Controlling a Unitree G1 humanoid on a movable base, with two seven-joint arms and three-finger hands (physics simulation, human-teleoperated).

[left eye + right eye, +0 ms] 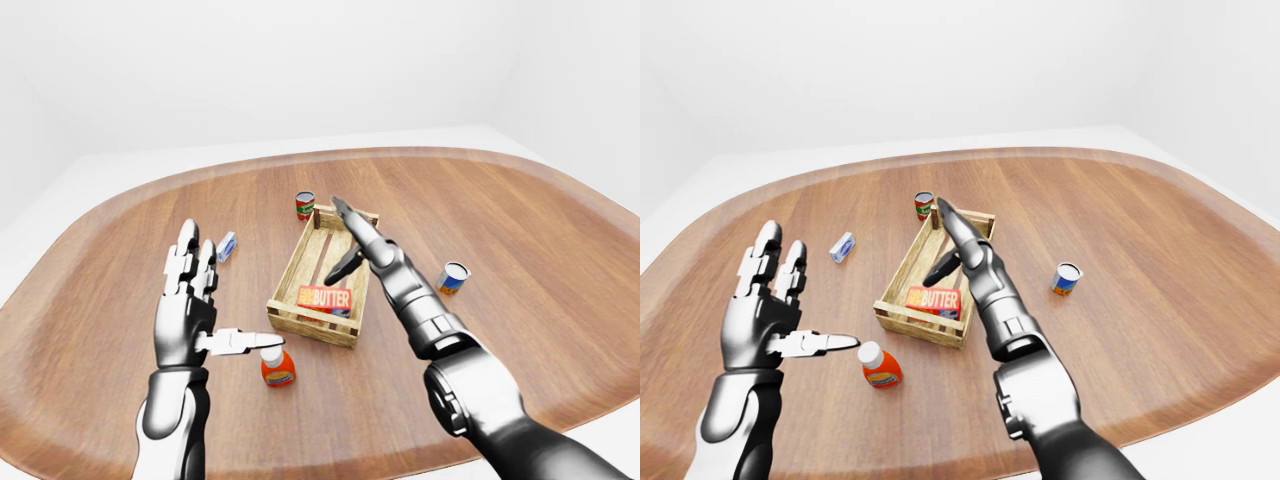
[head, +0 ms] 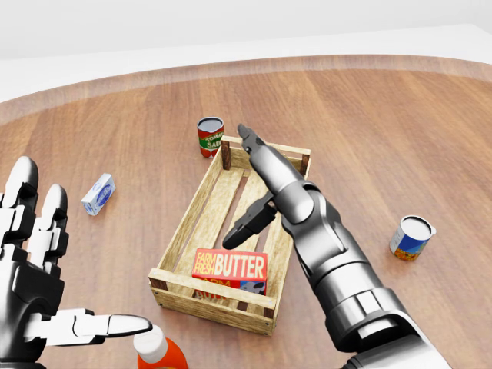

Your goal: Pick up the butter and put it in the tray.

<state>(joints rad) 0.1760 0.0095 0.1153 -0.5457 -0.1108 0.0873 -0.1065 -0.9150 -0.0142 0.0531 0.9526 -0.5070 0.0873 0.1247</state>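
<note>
Butter [image 2: 231, 267] lies in tray [image 2: 201, 204], seemingly flat

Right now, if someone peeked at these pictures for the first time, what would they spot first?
Probably the bright red butter box lying inside the wooden tray in the middle of the head view. Just above it hangs the robot's shiny right hand, fingers open, holding nothing. At the lower left the left hand is spread wide beside an orange bottle.
</note>
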